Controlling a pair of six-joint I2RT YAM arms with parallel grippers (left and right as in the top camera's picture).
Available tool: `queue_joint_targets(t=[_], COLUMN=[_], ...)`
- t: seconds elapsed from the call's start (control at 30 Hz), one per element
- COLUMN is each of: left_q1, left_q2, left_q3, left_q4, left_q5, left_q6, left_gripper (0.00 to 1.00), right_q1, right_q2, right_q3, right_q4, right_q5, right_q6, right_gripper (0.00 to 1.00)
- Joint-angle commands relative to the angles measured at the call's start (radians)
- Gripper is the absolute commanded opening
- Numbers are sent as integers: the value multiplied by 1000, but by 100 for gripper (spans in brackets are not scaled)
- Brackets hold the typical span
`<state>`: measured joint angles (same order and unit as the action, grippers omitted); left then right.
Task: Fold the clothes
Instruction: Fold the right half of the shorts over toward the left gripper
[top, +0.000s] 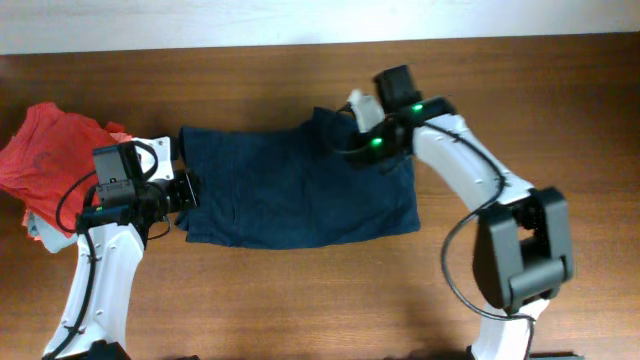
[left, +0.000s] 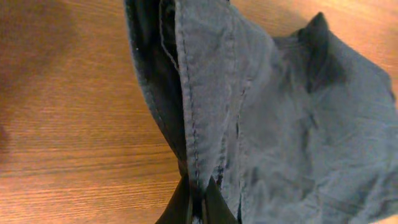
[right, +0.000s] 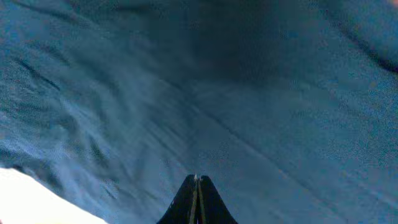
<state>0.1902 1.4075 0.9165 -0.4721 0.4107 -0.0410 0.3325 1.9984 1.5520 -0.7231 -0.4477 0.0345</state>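
Observation:
The clothes, one dark navy garment (top: 290, 190), lie spread across the middle of the wooden table (top: 300, 300). My left gripper (top: 188, 192) is at its left edge. In the left wrist view the jaws (left: 196, 194) are shut on the stitched hem of the garment (left: 292, 124), whose edge stands up in a fold. My right gripper (top: 352, 140) is over the garment's upper right part, where a corner sticks up. In the right wrist view the jaws (right: 196, 180) are shut, with navy fabric (right: 217, 93) running from the tips and filling the view.
A pile of red and coral garments (top: 50, 150) lies at the table's left edge, behind my left arm, with a bit of light blue fabric (top: 34, 230) under it. The table's far edge meets a white wall (top: 300, 20).

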Motion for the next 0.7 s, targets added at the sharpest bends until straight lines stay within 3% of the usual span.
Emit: queue_joint_targets(t=[0.0, 0.27, 0.43, 0.67], left_q1=[-5, -5, -10, -56], left_q2=[-50, -143, -193, -196], left_q3=[25, 25, 25, 25], left_q4=[2, -1, 0, 11], left_q5=[98, 176, 223, 222], left_q6=[18, -1, -26, -45], left_gripper=[0, 1, 0, 1], right_q1=[80, 187, 257, 339], right_q2=[50, 193, 286, 297], right_q3=[-8, -8, -8, -7], right_q4=[58, 174, 255, 306], right_q5=[-37, -36, -156, -158], right_q6=[85, 159, 170, 224], right_gripper=[4, 4, 4, 4])
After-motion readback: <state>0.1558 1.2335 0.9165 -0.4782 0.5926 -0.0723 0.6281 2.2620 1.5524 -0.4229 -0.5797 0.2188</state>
